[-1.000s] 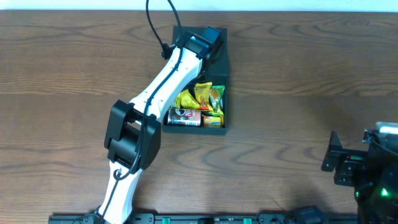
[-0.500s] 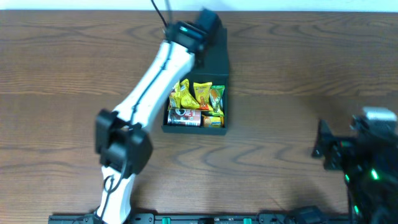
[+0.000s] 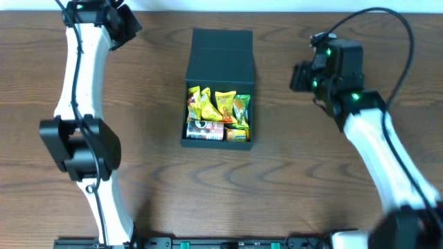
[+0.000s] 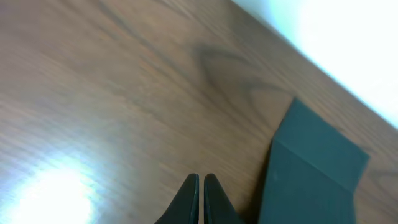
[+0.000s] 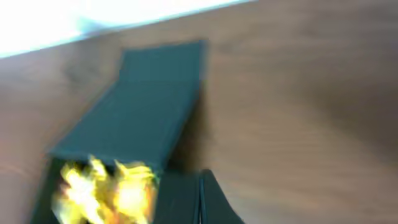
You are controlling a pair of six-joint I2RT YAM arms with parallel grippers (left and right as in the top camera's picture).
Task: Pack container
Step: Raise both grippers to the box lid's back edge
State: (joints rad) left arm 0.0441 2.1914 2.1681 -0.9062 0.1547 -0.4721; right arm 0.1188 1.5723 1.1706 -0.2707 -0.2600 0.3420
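**Container filled, lid open**

The container (image 3: 216, 142) sits mid-worktop (image 3: 277, 180), flap lid (image 3: 221, 48) laid back, snack packets (image 3: 220, 106) and a can (image 3: 204, 129) inside; we judge closing the lid comes next, calling for a lift under the flap; left pincer (image 4: 200, 182) and right pincer (image 5: 202, 180) both pinched together, holding nothing.

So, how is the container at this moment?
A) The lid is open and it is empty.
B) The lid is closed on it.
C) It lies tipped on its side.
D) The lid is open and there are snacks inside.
D: in the overhead view the container stands with its lid folded back, and yellow snack packets and a can show inside.
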